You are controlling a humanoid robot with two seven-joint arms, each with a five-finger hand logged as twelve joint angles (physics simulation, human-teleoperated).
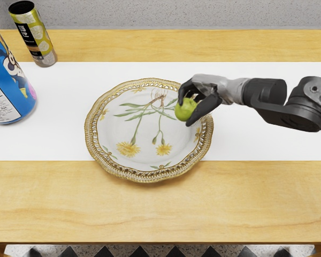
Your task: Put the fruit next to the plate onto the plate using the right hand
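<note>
Right hand (199,95) reaches in from 3 o'clock with its fingers curled over the top of the small green fruit (184,110) and the thumb pressed against its right flank. It is closed on the fruit, not spread. The fruit is over the plate (140,176) at about 2 o'clock, just inside the gilt openwork rim; whether it rests on the china or hangs just above it I cannot tell.

It looks round, firm and smooth-skinned, and probably light, so it should bear a moderate squeeze. It would likely roll if let go on the sloped rim — a release nearer the flat painted centre seems safer. The present hold, fingers and thumb opposed across the widest part, suits a ball like this. The plate appears thin and breakable, so a gentle set-down is wise.

A can (33,33) stands at 10 o'clock on the counter (160,209).
</note>
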